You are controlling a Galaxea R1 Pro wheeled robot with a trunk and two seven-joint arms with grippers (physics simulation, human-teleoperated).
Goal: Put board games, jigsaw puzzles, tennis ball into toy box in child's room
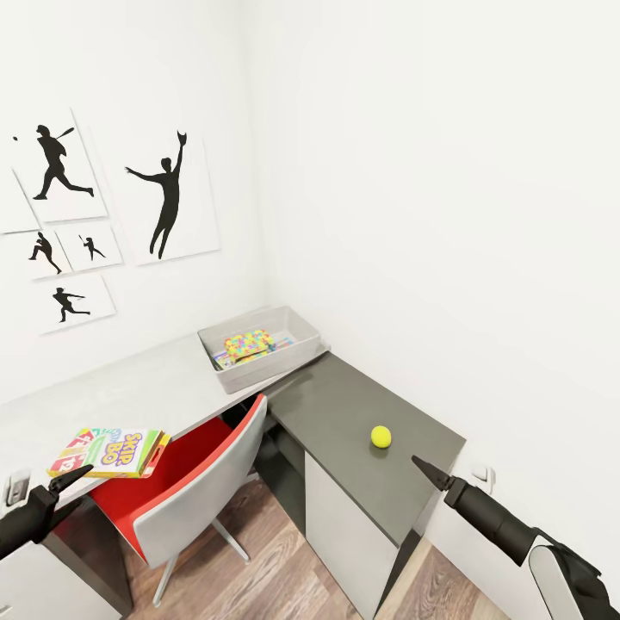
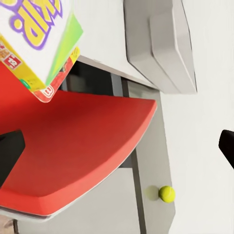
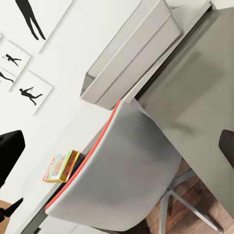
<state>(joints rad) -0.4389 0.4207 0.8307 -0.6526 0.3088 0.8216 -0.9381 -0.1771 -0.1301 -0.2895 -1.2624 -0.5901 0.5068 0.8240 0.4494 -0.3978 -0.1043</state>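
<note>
Ball: we see the small yellow-green ball [image 1: 381,437] alone on the lower dark grey part of the table [image 1: 344,413], near that part's far edge, well apart from the toy box.
Toy box: our light grey bin [image 1: 258,347] sits in the corner where the white top meets the dark part, close to both walls. Inside we make out a multicolour jigsaw square [image 1: 248,344] lying on other flat printed things we cannot identify.
Board games: a green and white "Skip-Bo" box [image 1: 120,449] lies on the white top near its front edge, stacked on a second colourful box [image 1: 73,456] whose corner overhangs the edge above the chair.
Chair: a chair [image 1: 194,482] with a red seat and grey back is tucked under the white top.
Left gripper: our left gripper [image 1: 73,476] hovers just beside the stacked boxes, not touching them; its fingers stand apart and hold nothing.
Right gripper: our right gripper [image 1: 429,471] hangs over the front corner of the dark part, near the ball but clear of it; its fingers are spread and empty.
Wall: black sport silhouettes [image 1: 168,194] hang above the white top.
</note>
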